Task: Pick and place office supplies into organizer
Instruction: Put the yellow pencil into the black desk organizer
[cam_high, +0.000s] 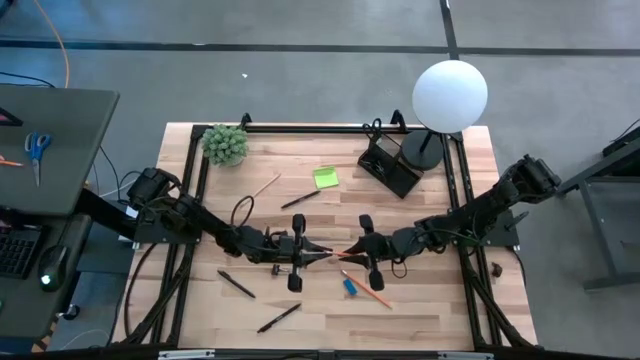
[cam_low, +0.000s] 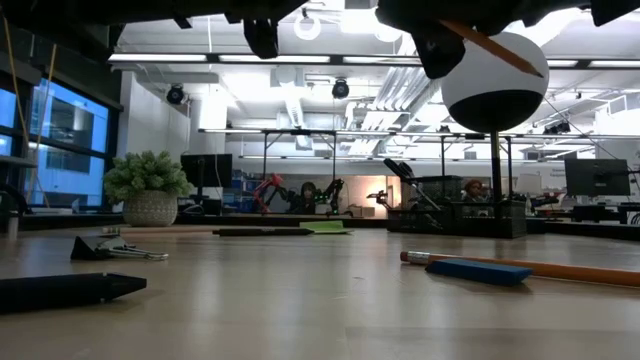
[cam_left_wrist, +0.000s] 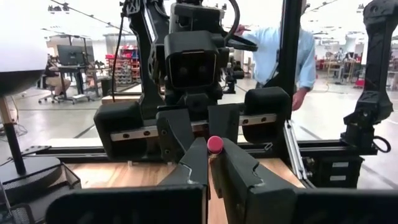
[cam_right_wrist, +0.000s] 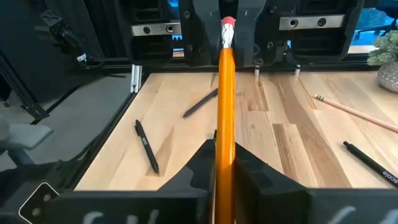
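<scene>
An orange pencil (cam_high: 337, 255) with a pink eraser hangs above the table's middle, between my two grippers. My left gripper (cam_high: 322, 258) and my right gripper (cam_high: 350, 252) face each other, each shut on one end of it. The black organizer (cam_high: 390, 165) stands at the far right beside the lamp. On the table lie a lime-green sticky-note pad (cam_high: 325, 177), black pens (cam_high: 300, 199) (cam_high: 237, 284) (cam_high: 279, 317), a wooden pencil (cam_high: 265, 186), and a second orange pencil (cam_high: 368, 290) next to a small blue piece (cam_high: 348, 286). My left gripper has the pencil's eraser end (cam_left_wrist: 214, 144) between its two fingertips, coming level from the table's left. The eraser shows just over the tips. The fingers hide the shaft behind it. My right gripper pinches the pencil's shaft (cam_right_wrist: 224, 140) between its two fingers, coming from the table's right and tipped slightly down. The fingers lie along the pencil, whose eraser end (cam_right_wrist: 228, 25) reaches out to the other gripper. The pencil is lifted clear of the table.
A white globe lamp (cam_high: 450, 95) stands at the far right corner and a potted plant (cam_high: 226, 144) at the far left. A black frame rail (cam_high: 320, 128) runs along the far edge. A person in a blue shirt (cam_left_wrist: 280, 56) stands beyond the table.
</scene>
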